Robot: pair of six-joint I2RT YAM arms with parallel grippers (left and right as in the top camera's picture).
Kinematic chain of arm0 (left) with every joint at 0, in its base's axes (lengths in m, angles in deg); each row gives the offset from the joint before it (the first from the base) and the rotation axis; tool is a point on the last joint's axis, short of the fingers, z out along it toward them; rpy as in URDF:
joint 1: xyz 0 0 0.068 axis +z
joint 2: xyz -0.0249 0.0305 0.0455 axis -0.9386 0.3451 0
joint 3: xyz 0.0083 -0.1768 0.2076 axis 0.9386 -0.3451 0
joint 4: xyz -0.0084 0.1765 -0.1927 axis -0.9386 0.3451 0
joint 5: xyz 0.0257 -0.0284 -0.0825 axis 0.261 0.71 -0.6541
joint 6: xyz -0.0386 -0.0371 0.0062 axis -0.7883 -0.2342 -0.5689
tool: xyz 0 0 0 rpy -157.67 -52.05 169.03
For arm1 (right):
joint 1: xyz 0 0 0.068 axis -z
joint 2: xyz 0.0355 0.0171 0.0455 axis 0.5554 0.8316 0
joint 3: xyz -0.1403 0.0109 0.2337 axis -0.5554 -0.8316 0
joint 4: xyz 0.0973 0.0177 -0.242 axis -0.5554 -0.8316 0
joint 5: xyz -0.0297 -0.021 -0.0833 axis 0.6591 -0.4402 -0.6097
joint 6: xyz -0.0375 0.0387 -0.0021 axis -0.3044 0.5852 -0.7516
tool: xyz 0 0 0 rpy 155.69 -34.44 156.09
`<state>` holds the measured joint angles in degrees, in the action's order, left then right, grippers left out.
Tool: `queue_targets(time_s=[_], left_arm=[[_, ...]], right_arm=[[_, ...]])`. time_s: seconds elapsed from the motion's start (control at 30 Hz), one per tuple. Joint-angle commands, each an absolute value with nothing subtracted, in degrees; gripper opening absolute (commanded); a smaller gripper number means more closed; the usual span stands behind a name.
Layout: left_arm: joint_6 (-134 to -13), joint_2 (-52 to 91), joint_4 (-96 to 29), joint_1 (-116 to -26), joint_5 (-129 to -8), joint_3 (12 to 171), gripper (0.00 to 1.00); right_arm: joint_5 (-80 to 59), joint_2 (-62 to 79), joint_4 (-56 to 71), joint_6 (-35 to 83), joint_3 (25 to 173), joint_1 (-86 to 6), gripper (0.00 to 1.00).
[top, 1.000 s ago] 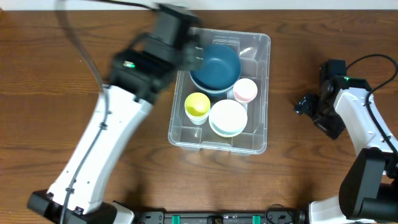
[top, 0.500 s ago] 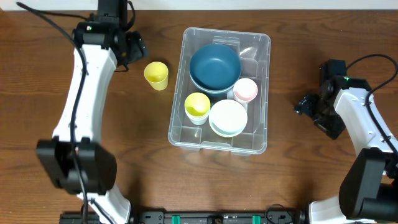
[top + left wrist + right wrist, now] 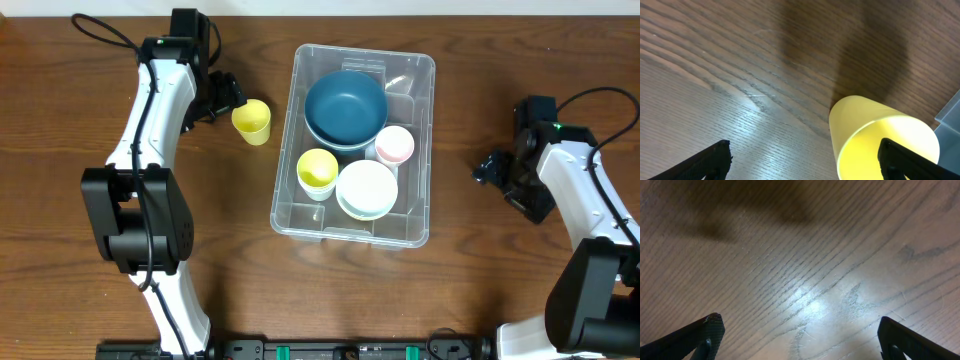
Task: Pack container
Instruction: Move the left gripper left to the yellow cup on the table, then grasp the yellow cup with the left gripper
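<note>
Sitting in the middle of the wooden table (image 3: pixel 480 290), the container (image 3: pixel 412 222) is a clear plastic bin with rounded corners, its long side running away from the robot. Several things lie inside it. A dark blue bowl (image 3: pixel 345 108) fills the far end, and a pink cup (image 3: pixel 394 146) is just beside that bowl, toward the right wall. A packed yellow cup (image 3: pixel 318 170) is by the left wall, and a white bowl (image 3: pixel 367 189) at the near end appears to rest in a pale green one.

A loose yellow cup (image 3: pixel 252 121) is on the table just left of the container, apart from its wall. The left gripper (image 3: pixel 805 145) is at this cup, on the side away from the bin, with its jaws spread wide and nothing clamped between them. In the left wrist view the cup's open mouth lies close to one black finger (image 3: pixel 900 160), while the other finger is well off to the side. Whether the nearer finger touches the cup cannot be told.

The right gripper (image 3: pixel 800 322) hangs low over bare wood, well to the right of the container, with its jaws also spread wide and holding nothing
</note>
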<state>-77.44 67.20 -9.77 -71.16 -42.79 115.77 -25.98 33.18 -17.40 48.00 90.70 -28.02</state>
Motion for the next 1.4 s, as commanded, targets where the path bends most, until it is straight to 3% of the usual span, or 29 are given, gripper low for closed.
queue_targets(time_s=[0.0, 0.53, 0.97, 1.07, 1.13, 1.33, 1.37], left_arm=[[-76.37, 67.88, -9.70, -71.18, -44.04, 115.22, 0.93], [-76.37, 68.12, -14.77, -71.18, -44.08, 106.44, 0.92], [-76.37, 68.14, -17.35, -71.18, -45.83, 103.95, 0.81], [-76.35, 68.14, -18.40, -71.18, -46.62, 102.70, 0.74], [-76.35, 68.14, -18.53, -71.18, -46.62, 102.59, 0.64], [-76.35, 68.03, -18.44, -71.16, -46.62, 102.79, 0.10], [-76.35, 67.94, -18.07, -71.16, -46.62, 103.14, 0.06]], right_arm=[[-26.44, 33.27, -17.43, 48.76, 90.78, -28.02, 0.99], [-26.44, 33.27, -17.43, 48.76, 90.81, -28.02, 0.99], [-26.44, 33.27, -17.43, 48.76, 90.78, -28.02, 0.99], [-26.44, 33.27, -17.43, 48.76, 90.81, -28.02, 0.99], [-26.44, 33.27, -17.43, 48.76, 90.78, -28.02, 0.99], [-26.44, 33.27, -17.43, 48.76, 90.78, -28.02, 0.99], [-26.44, 33.27, -17.43, 48.76, 90.81, -28.02, 0.99]])
